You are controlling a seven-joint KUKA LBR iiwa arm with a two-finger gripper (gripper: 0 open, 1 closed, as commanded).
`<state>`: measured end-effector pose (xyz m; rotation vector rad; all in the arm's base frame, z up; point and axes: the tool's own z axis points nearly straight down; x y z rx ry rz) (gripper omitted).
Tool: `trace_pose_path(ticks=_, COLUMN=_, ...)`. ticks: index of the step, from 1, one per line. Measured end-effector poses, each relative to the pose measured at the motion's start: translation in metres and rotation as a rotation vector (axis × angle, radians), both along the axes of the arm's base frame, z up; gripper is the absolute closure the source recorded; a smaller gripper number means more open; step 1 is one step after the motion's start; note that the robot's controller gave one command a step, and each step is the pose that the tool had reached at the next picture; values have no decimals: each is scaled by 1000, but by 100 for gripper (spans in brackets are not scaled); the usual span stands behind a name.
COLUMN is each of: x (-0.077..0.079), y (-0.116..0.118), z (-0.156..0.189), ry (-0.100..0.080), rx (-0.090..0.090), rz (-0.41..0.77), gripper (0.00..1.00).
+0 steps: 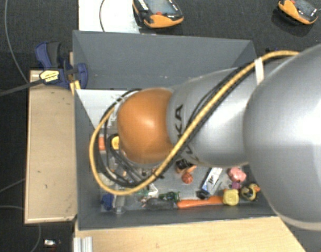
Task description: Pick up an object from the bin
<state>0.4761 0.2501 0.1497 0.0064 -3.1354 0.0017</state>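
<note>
I worked in a robotics lab: my cabled arm hung over a grey metal bin, with an orange-and-black handheld device and loose cables lying beyond its far side.

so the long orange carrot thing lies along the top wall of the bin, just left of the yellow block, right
No. In the camera view the long orange carrot thing lies along the bin's bottom wall, not the top one; it is just left of the yellow block.

Grey metal bin, loose stuff along its near edge: orange carrot-shaped stick, yellow block, pink piece, white-blue packet, blue piece.
</note>
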Motion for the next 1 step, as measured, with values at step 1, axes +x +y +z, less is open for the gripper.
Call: trace_pose_path(ticks=1, x=2, y=-1, z=4, ry=-7, rx=2, rz=-5, gripper=0)
